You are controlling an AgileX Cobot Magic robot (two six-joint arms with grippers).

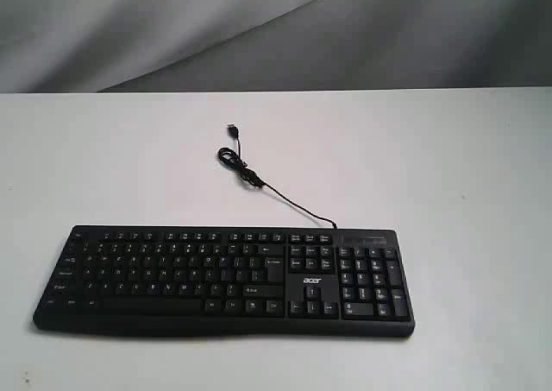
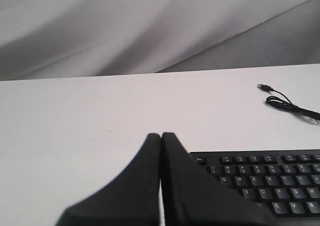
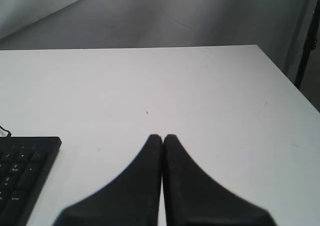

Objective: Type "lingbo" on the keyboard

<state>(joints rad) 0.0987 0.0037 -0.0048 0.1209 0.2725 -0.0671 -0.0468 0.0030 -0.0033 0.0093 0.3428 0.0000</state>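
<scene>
The black keyboard (image 1: 224, 279) lies flat near the front of the white table (image 1: 448, 167), with its white "acer" logo toward its right side. Its thin black USB cable (image 1: 259, 182) curls away behind it and ends in a loose plug. Neither arm shows in the exterior view. In the left wrist view my left gripper (image 2: 161, 135) is shut with nothing in it, at the keyboard's (image 2: 270, 181) Esc corner. In the right wrist view my right gripper (image 3: 162, 136) is shut and empty, over bare table beside the keyboard's numeric-pad end (image 3: 25, 171).
Grey cloth (image 1: 259, 28) hangs behind the table's far edge. The table's right edge (image 3: 287, 81) shows in the right wrist view, with a dark pole (image 3: 306, 41) beyond it.
</scene>
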